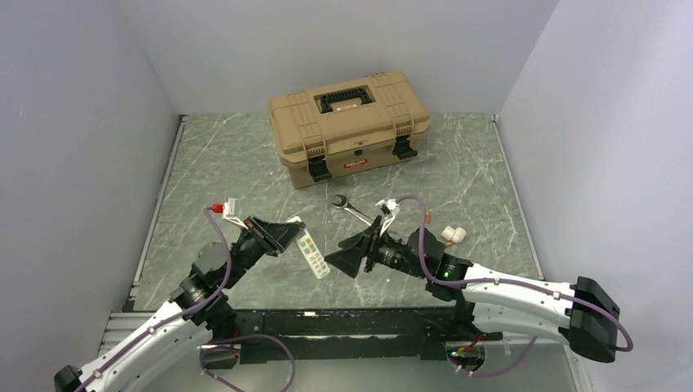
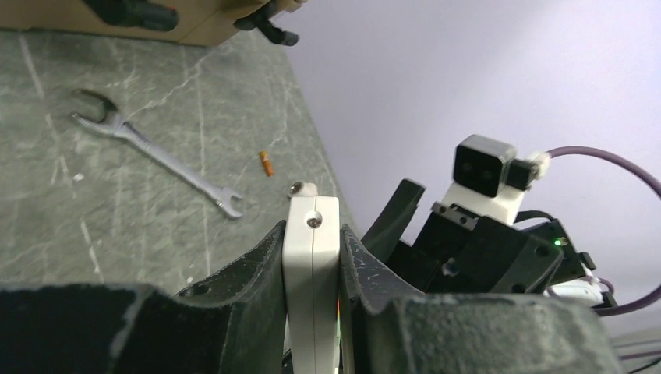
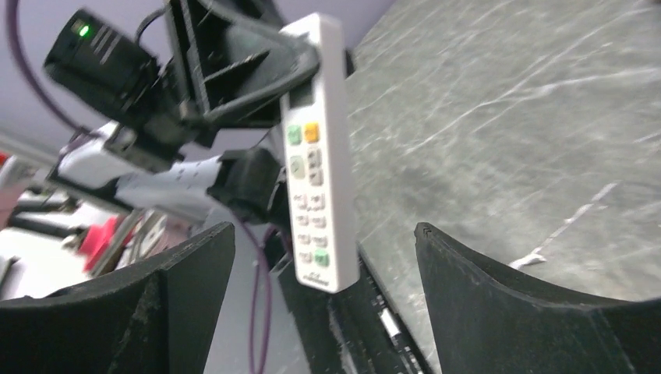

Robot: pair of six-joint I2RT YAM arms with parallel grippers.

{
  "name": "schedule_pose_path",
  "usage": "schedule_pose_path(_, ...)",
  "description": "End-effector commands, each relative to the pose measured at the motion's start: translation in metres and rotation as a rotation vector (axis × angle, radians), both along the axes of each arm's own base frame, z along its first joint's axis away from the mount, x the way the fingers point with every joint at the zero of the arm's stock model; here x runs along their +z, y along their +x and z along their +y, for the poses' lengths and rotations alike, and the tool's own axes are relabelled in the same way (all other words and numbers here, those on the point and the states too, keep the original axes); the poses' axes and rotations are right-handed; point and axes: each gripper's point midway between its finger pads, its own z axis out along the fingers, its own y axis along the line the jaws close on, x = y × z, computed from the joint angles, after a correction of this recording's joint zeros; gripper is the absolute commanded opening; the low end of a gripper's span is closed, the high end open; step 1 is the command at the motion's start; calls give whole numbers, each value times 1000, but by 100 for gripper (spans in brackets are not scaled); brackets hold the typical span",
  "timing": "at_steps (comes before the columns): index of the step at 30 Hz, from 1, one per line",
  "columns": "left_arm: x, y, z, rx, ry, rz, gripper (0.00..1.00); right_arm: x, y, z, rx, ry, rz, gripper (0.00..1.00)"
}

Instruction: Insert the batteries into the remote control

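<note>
Top external view, centre frame: the left gripper has its jaws clamped on the remote control, held clear of the worktop. The button face is turned toward the right gripper, whose jaws are wide apart, probably for a handover.

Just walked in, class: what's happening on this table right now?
The left end effector is shut on the remote control, gripping its front and back faces and holding it above the table. The right end effector is open, holds nothing, and faces the remote's buttons. A steel wrench lies on the table beyond them, in front of a closed tan toolbox.
</note>
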Motion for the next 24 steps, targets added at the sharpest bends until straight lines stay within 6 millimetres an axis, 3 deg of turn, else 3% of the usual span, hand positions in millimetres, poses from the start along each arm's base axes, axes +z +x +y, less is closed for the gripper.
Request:
schedule_pose_path(1, 46, -4, -9, -78, -106, -134, 0, 30, -35, 10, 201, 145, -10, 88)
schedule_pose_path(14, 71, -9, -13, -138, -192, -217, 0, 14, -40, 20, 251, 164, 39, 84)
schedule_pose_path(24, 66, -11, -17, -172, -236, -211, 0, 22, -38, 24, 252, 201, 23, 65)
